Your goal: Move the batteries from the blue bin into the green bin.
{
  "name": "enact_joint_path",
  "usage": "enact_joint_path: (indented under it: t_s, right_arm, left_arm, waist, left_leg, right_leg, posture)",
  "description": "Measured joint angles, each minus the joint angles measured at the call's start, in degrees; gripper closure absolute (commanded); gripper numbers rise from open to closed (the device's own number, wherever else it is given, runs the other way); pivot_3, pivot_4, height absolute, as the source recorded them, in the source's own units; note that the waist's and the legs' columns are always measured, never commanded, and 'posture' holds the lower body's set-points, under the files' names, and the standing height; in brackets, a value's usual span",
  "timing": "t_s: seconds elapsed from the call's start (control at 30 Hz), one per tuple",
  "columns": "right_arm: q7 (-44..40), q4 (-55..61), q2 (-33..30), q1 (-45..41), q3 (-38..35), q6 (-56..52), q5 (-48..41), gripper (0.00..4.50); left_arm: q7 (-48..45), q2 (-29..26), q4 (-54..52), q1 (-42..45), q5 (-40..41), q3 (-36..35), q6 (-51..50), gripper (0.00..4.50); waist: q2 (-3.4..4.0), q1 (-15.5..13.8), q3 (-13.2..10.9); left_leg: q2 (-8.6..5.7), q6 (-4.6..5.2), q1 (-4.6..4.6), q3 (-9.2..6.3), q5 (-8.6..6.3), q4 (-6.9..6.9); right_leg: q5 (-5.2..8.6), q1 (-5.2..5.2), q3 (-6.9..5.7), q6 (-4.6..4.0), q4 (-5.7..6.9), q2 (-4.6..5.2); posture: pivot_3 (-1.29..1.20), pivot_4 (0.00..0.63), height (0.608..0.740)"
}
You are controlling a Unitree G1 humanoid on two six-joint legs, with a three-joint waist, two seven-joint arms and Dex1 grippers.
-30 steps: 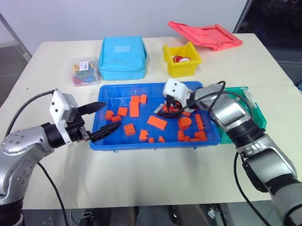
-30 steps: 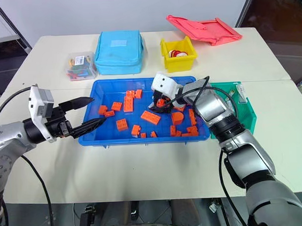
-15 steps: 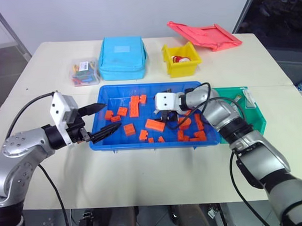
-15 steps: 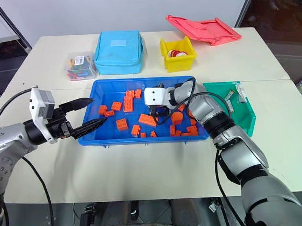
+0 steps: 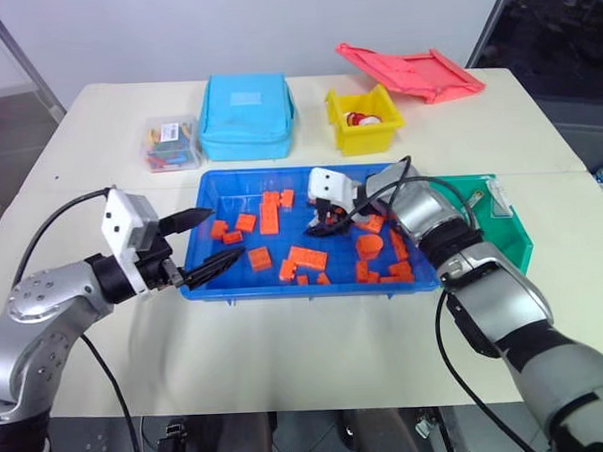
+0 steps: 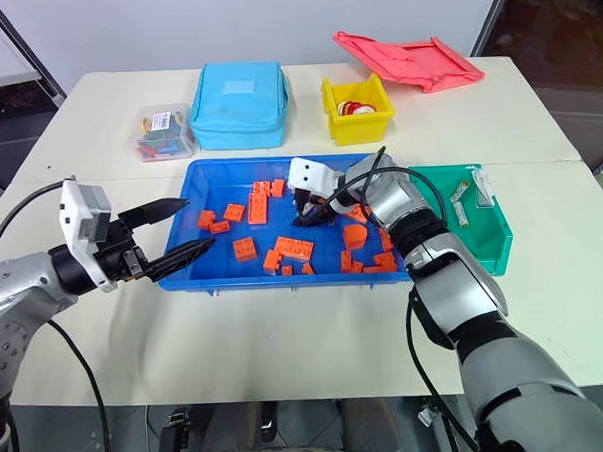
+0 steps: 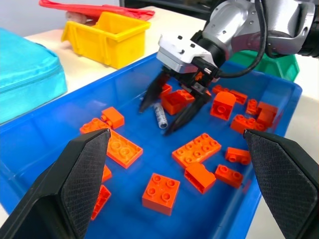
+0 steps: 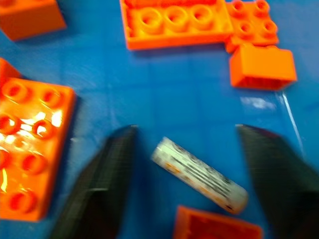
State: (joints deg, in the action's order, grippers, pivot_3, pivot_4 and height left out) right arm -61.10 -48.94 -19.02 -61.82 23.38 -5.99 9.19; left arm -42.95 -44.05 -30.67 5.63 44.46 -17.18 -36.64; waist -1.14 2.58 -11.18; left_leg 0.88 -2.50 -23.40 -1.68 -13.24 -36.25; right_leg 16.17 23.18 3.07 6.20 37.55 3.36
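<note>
The blue bin (image 5: pixel 284 290) lies mid-table, scattered with orange blocks (image 5: pixel 305 255). One battery (image 7: pixel 160 116), a slim silvery cylinder, lies on its floor near the middle. My right gripper (image 5: pixel 317 225) reaches down into the bin and stands open astride that battery (image 8: pixel 199 174), a gap showing on each side of it. My left gripper (image 5: pixel 225 232) hovers open and empty over the bin's left rim, pointing level across it. The green bin (image 5: pixel 507 222) sits against the blue bin's right end, with slim silvery batteries (image 6: pixel 460 192) lying in it.
Along the back of the table stand a clear box of coloured bits (image 5: pixel 171 142), a light-blue zip case (image 5: pixel 245 115), a small yellow bin (image 5: pixel 362 118) and a red lid (image 5: pixel 408 69). Orange blocks crowd the battery closely (image 7: pixel 179 99).
My right gripper has shifted a little left inside the blue bin, its wrist has turned, and it has come down over the battery. The left arm has kept still.
</note>
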Motion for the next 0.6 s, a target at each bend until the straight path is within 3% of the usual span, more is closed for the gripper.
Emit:
enact_joint_path:
  t_s: [0.07,0.6]
  right_arm:
    - [0.0,-1.1,0.0,-0.4,0.1,1.2,1.0,3.93]
    - [0.0,-0.7,0.2,-0.4,-2.0,-0.3,1.7,3.93]
  left_arm:
    - [0.3,0.3,-0.1,-0.2,0.0,0.0,0.0,0.00]
    - [0.7,0.5,-0.4,-0.1,0.0,-0.1,0.1,0.00]
  waist:
    - [0.00,0.0,0.0]
    - [0.00,0.0,0.0]
  left_leg:
    - [0.00,0.00,0.01,0.00,0.00,0.00]
    - [0.00,-0.01,0.01,0.00,0.00,0.01]
  right_leg:
    - [0.00,0.00,0.00,0.00,0.00,0.00]
    - [0.00,0.00,0.00,0.00,0.00,0.00]
  posture:
    - [0.00,0.150,0.740]
    - [0.00,0.150,0.740]
